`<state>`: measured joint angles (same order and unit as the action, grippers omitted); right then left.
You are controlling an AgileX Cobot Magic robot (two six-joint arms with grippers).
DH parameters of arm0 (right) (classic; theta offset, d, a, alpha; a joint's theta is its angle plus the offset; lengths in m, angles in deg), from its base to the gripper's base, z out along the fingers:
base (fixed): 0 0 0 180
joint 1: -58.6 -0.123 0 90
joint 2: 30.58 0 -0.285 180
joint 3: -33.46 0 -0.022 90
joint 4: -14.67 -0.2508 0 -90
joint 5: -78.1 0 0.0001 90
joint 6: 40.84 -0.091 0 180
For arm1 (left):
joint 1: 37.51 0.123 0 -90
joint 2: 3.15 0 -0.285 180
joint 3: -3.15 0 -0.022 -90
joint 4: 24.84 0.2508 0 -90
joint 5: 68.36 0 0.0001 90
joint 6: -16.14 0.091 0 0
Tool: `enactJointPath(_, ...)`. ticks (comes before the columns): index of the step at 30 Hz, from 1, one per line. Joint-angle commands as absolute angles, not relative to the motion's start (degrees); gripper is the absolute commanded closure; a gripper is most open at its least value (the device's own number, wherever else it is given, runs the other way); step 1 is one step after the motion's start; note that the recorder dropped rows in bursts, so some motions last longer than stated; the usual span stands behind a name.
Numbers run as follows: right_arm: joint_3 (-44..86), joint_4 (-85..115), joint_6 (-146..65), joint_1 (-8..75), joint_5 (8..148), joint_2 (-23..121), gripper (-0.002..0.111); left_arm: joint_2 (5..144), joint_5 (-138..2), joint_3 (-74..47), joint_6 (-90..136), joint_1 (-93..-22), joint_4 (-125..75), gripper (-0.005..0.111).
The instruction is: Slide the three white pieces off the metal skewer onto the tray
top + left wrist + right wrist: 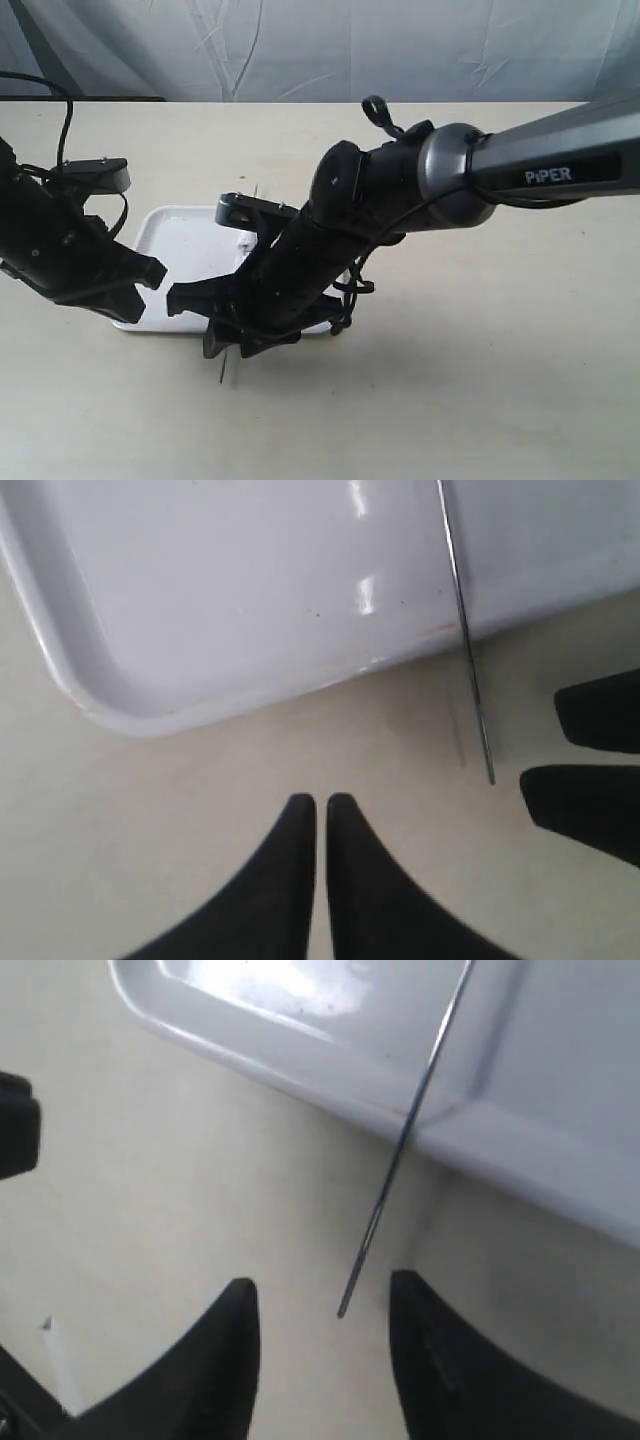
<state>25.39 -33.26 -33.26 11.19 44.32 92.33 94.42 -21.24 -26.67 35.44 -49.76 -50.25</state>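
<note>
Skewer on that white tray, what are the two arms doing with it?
The skewer lies across the rim of the tray, its end poking out over the table. The right claw is open with that end between its fingers, not gripping yet. The left claw hangs shut nearby, holding nothing.

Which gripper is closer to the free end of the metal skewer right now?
Right. The right gripper has open fingers flanking the end of the metal skewer, just off the tray; the left gripper, shut, sits aside, clear of it.

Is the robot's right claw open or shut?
Open. The right gripper shows a wide gap between its fingers, and the metal skewer ends in that gap.
</note>
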Motion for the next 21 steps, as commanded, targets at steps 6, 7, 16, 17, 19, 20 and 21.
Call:
enactJointPath(6, 25.0, -38.0, -32.6, 11.2, 47.0, 96.2, 0.072, 94.6, -26.4, -26.6, 35.6, -50.2, -51.4, 0.082)
enactJointPath(7, 25.0, -38.9, -32.6, 11.2, 47.0, 96.5, 0.072, 94.6, -26.5, -26.6, 35.6, -50.2, -51.9, 0.081)
enactJointPath(16, 25.0, -41.3, -32.9, 11.2, 48.3, 97.4, 0.072, 94.6, -26.4, -26.6, 35.8, -50.2, -52.3, 0.08)
enactJointPath(17, 25.0, -42.0, -32.9, 11.2, 48.3, 97.6, 0.072, 94.6, -26.4, -26.6, 35.8, -50.2, -52.3, 0.08)
enactJointPath(19, 25.0, -43.9, -32.9, 11.2, 48.3, 98.3, 0.072, 94.6, -26.4, -26.6, 35.8, -50.2, -52.3, 0.08)
enactJointPath(20, 25.0, -44.1, -32.9, 11.2, 48.3, 98.7, 0.072, 94.6, -26.4, -26.6, 35.9, -50.2, -52.3, 0.08)
enactJointPath(21, 25.0, -44.6, -32.9, 11.2, 48.3, 98.8, 0.072, 94.6, -26.4, -26.6, 35.9, -50.2, -52.3, 0.08)
